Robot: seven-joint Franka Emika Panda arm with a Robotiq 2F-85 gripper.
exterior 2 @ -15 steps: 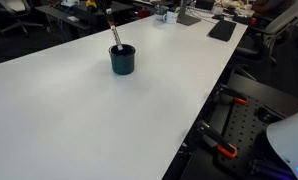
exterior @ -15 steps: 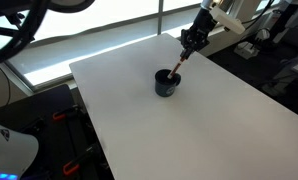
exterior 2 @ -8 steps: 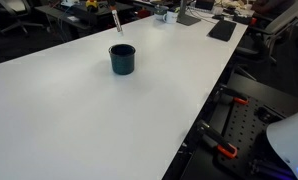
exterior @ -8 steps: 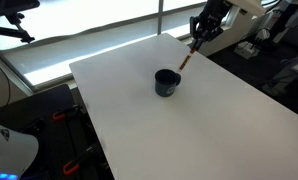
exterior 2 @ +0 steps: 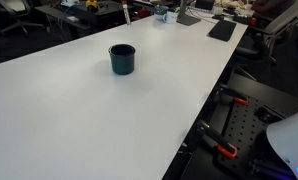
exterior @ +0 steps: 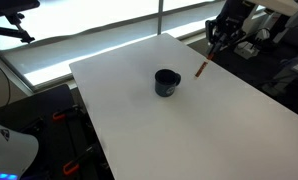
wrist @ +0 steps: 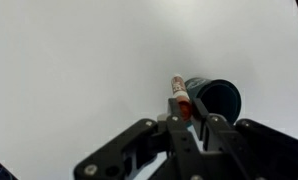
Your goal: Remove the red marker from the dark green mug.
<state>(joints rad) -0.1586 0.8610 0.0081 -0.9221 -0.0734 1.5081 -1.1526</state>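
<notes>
Swung farther from the green mug [exterior: 167,82] since half a second ago, fingers [wrist: 211,128] clamped on the red marker [exterior: 201,70], tilted above the worktop [exterior: 139,120], outside the mug.

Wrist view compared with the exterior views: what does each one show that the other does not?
Only the wrist view: the end effector shut on the red marker, seen close. Only the exterior views: the room around the table. Both: the marker outside the dark green mug, which stands on the white table.
</notes>
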